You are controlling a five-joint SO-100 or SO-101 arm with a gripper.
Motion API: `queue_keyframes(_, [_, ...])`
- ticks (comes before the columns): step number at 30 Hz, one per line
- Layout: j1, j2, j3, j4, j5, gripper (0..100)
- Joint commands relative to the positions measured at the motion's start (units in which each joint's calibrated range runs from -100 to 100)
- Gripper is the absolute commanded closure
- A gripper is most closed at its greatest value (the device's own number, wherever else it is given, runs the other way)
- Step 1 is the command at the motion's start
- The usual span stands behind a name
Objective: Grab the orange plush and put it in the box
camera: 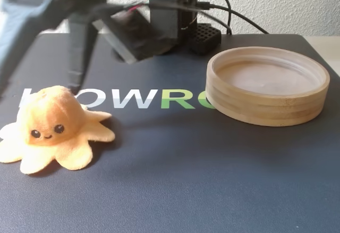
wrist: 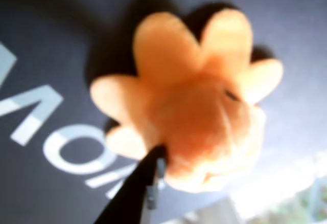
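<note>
The orange plush [camera: 50, 126] lies on the dark mat at the left of the fixed view, face toward the camera, tentacles spread. My gripper [camera: 42, 81] hangs blurred just above and behind it, jaws apart, one dark finger [camera: 78, 63] coming down at the plush's right shoulder. In the wrist view the plush [wrist: 194, 101] fills the frame from above, and one black fingertip [wrist: 155, 157] rests at the edge of its head; the other finger is out of view. The box [camera: 265, 108], a round pale wooden tray, stands empty at the right.
The dark mat [camera: 175, 174] with white and green lettering covers the table. The arm's black base [camera: 164, 15] and cables stand at the back centre, behind the tray. A pale wall lies behind.
</note>
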Motion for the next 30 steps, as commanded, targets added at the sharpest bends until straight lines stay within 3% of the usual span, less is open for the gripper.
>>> queue_keyframes(1, [1.4, 5.3, -9.0, 2.0, -0.4, 59])
queue_keyframes(9, [3.5, 13.5, -15.0, 3.6, -2.3, 63])
queue_keyframes(15, [1.6, 14.3, -19.1, 3.5, -1.9, 100])
queue_keyframes(21, [-1.3, 13.5, -20.7, 6.2, -1.9, 99])
queue_keyframes(30, [-21.6, 4.3, -30.2, 18.0, -5.3, 99])
